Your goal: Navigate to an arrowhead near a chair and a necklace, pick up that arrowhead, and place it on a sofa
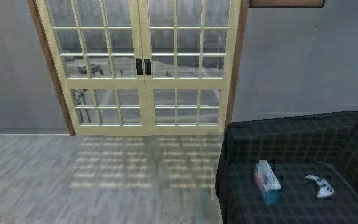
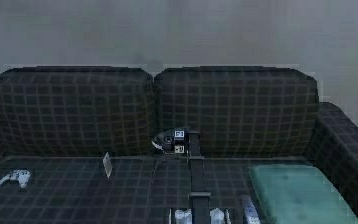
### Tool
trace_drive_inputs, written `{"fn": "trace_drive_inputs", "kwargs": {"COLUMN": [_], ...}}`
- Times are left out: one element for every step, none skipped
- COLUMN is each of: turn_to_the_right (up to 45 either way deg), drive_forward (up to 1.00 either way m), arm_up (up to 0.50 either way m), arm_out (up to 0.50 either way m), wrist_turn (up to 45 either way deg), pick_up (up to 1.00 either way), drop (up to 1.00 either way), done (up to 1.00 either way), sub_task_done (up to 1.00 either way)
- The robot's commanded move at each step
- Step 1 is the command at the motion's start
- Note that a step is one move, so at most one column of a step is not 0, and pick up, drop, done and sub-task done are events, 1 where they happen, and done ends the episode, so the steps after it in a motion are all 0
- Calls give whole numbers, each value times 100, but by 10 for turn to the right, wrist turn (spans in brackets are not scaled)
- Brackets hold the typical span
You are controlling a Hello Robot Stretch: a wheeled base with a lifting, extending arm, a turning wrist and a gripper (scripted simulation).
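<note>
A dark checked sofa (image 2: 77,110) with two back cushions spans the arm side view, and its end shows at the forward view's lower right (image 1: 287,150). My arm's dark bar (image 2: 198,175) rises over the seat. The gripper (image 2: 159,143) is at its far end, in front of the seam between the back cushions. I cannot tell whether it holds anything. A small pale thing (image 2: 107,165) lies on the seat to the left of the arm, too small to name.
A white game controller (image 2: 14,179) (image 1: 319,185) lies on the seat's left part. A teal cushion (image 2: 302,195) lies on the seat at the right. A pale blue box (image 1: 267,178) rests on the sofa. Cream glazed double doors (image 1: 137,65) stand ahead across grey plank floor (image 1: 87,180).
</note>
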Motion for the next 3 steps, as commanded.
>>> {"fn": "trace_drive_inputs", "kwargs": {"turn_to_the_right": [0,0,0], "drive_forward": [0,0,0], "arm_up": [-32,0,10], "arm_out": [0,0,0], "wrist_turn": [0,0,0], "pick_up": [0,0,0], "drop": [0,100,0], "done": [0,0,0], "sub_task_done": [0,0,0]}}
